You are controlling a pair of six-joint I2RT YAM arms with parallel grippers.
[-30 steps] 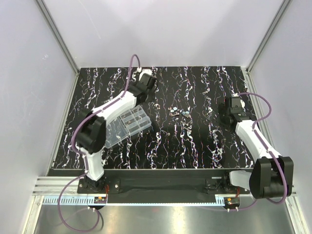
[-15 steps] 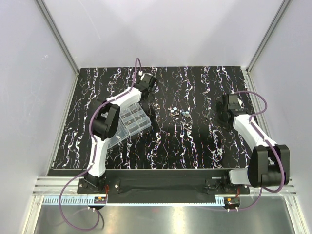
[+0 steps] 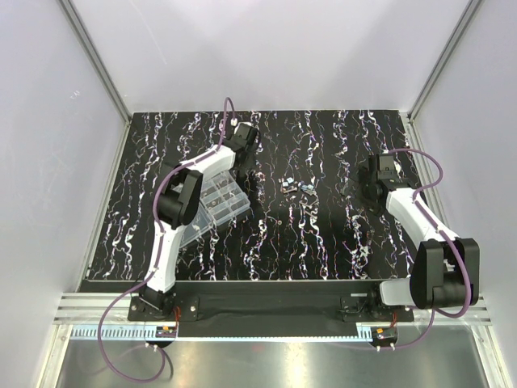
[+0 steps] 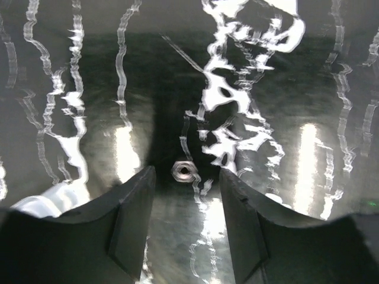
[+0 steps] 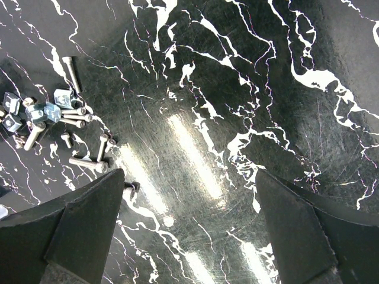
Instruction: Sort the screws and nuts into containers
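Near mid-table, the outstretched left gripper (image 4: 188,177) straddles a nut (image 4: 184,171), jaws part-spread.
Right gripper (image 5: 188,177) gapes wide beside loose screws (image 5: 77,112).

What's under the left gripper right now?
One small hex nut lies on the marbled tabletop between the left gripper's open fingers, touching neither. Whatever sits beneath the fingers themselves is covered.

1 overhead view, 2 close downward wrist views, tabletop (image 3: 323,242) shared

The left arm (image 3: 202,166) hides part of the organiser box (image 3: 229,200).
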